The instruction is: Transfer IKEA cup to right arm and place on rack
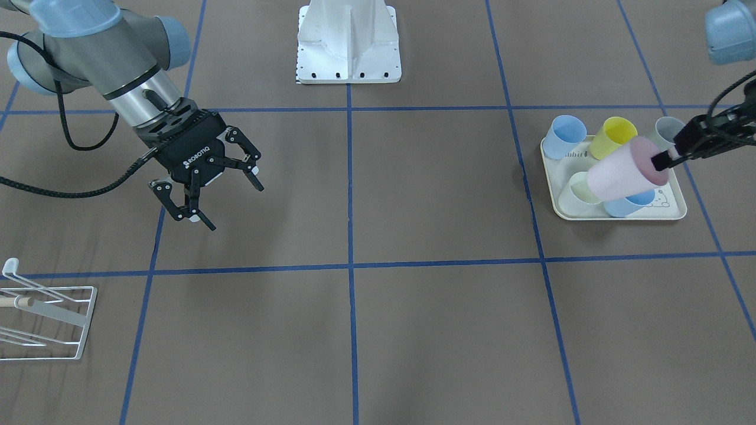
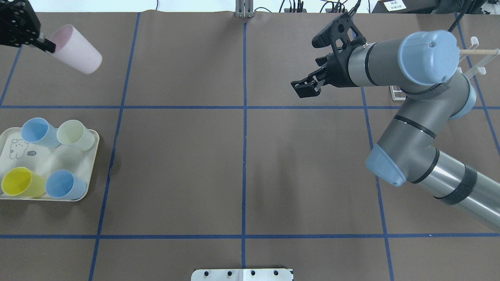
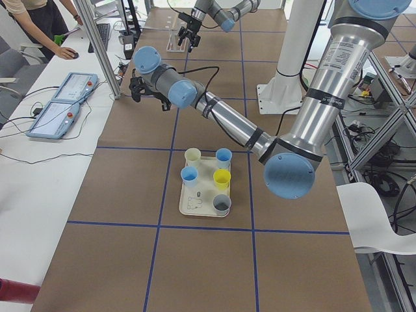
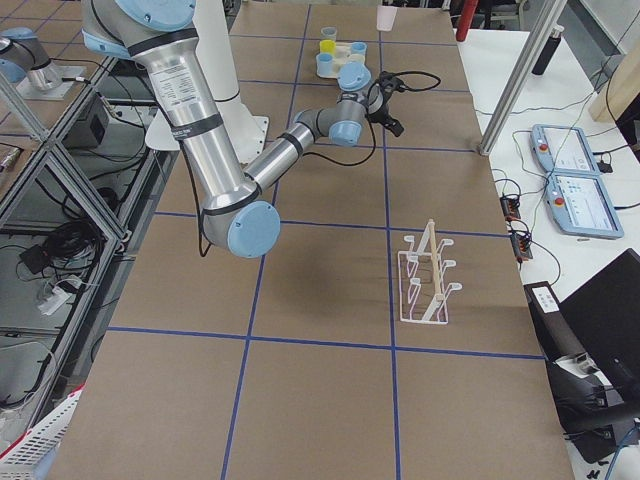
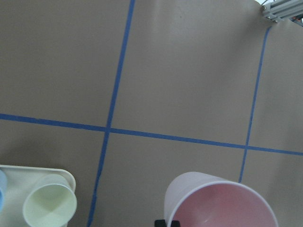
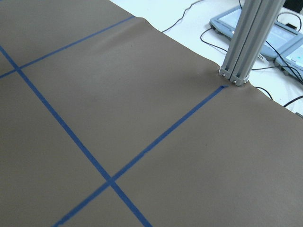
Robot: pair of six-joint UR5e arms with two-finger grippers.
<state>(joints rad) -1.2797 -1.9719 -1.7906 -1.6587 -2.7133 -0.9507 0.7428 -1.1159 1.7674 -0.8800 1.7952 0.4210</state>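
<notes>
While pinching the pink cup (image 2: 76,48) by its rim, with one finger inside the mouth and the other outside, holding it tilted in the air with the left gripper (image 2: 49,46), high over the far left corner of the table (image 2: 175,175), on the operators' side. Pointing the cup's base toward the table's middle and turning its mouth back toward the wrist, so showing the pink inside in the left wrist view, with brown covering and blue tape lines (image 2: 245,156) lying underneath. Hanging well apart from the cream tray (image 2: 95,156), touching nothing but the claw. Resting on that tray, by the table's left edge: two blue cups (image 2: 37,132), a yellow cup (image 2: 19,181), a pale green cup (image 2: 74,134) and a grey cup (image 1: 670,130), all sitting mouth up. Holding the right gripper (image 1: 235,206) wide, jaws far apart and gripping nothing, hovering above the right half of the table between the centre tape line and the right edge, fingers pointing toward the left end. Standing near the far right corner, well apart from the pink cup: the white wire rack (image 1: 53,321) with its wooden dowel, partly hiding behind the right arm (image 2: 390,64) in the overhead view.
</notes>
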